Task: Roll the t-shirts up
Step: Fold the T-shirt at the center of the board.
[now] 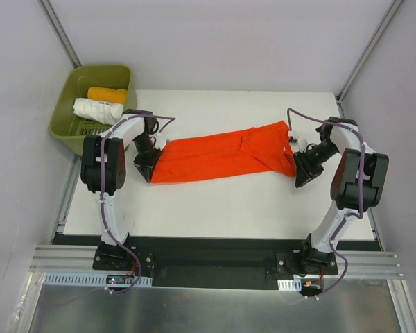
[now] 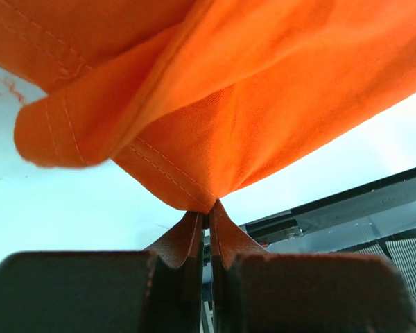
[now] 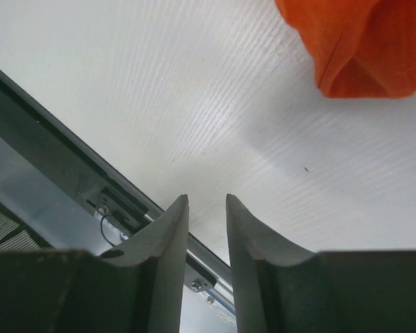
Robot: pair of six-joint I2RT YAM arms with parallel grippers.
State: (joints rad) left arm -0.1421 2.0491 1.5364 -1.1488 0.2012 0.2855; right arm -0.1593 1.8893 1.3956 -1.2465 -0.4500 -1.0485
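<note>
The thin, limp t-shirt [image 1: 222, 158], clenched at its nine o'clock hem by the left gripper [image 2: 208, 220], is judged best pinched at three o'clock by the empty, parted right gripper [image 3: 206, 208].

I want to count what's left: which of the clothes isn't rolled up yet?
The red-orange t-shirt, spread out on the table. The white roll and the yellow roll sit in the green basket.
</note>
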